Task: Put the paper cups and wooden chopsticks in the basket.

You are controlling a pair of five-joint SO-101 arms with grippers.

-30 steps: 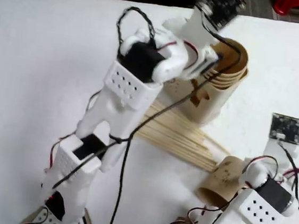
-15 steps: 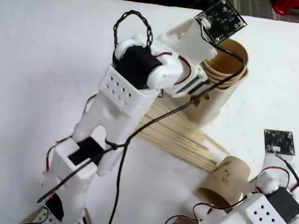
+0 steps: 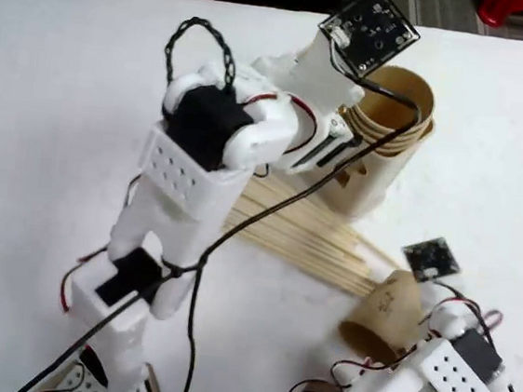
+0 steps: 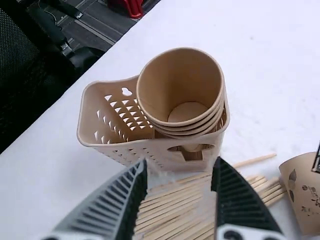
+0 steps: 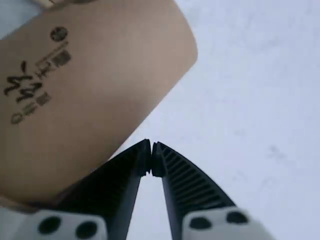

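Cups stacked, sticks and one cup left to go
Our left gripper (image 4: 180,169) hangs open over the wooden chopsticks (image 3: 317,241), beside the basket (image 4: 100,131) at one o'clock holding the stacked paper cups (image 4: 180,85) — our right gripper (image 5: 151,152), pinched on nothing, rests against the loose cup (image 3: 388,312) at five o'clock; next, we reckon, lower and clamp the sticks
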